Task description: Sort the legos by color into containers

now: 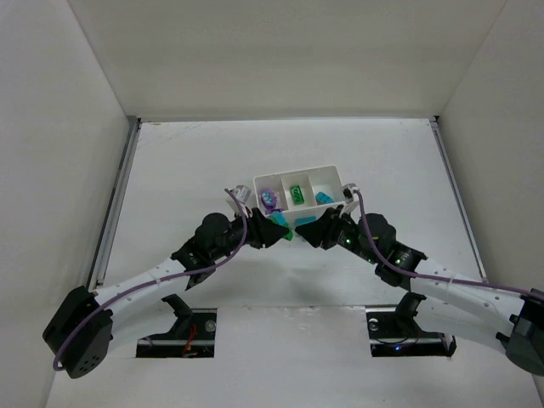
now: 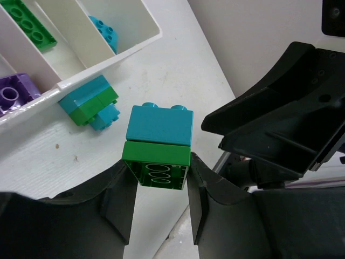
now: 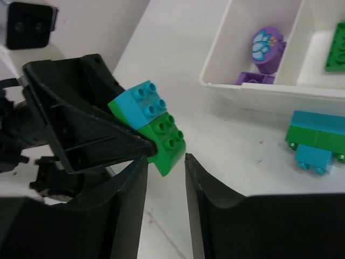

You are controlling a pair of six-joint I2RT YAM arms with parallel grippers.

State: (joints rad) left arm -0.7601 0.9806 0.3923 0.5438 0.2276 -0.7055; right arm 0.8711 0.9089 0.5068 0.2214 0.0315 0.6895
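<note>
So, what do the jaws have right now? (obs.)

Left jaws are clamped on the green brick (image 2: 156, 154), one finger on each side wall, holding it off the bench (image 2: 48, 156) just in front of the white tray (image 2: 108, 60). A teal brick (image 2: 160, 125) is snapped onto it, so the pair is two colours and cannot go into a compartment as it is. Right jaws stand parted, nose to nose with the left. A corner of the green brick pokes into their gap, and I see no contact. (op.)

Risks from here? (obs.)

My reading is that the split needs the right jaws on the teal brick, yet the right wrist view lines them up on the green one. Closing there would put both arms on the same brick, and the pull could twist it out of the left hold. The walls are smooth, so a sideways tug may slip the pair onto the bench, perhaps onto the second teal-and-green stack (image 2: 89, 102) lying just beside the tray's near wall. (op.)

Tray contents? (obs.)

Purple pieces (image 3: 264, 48) sit in one end compartment, green in the middle, teal at the far end. (op.)
</note>
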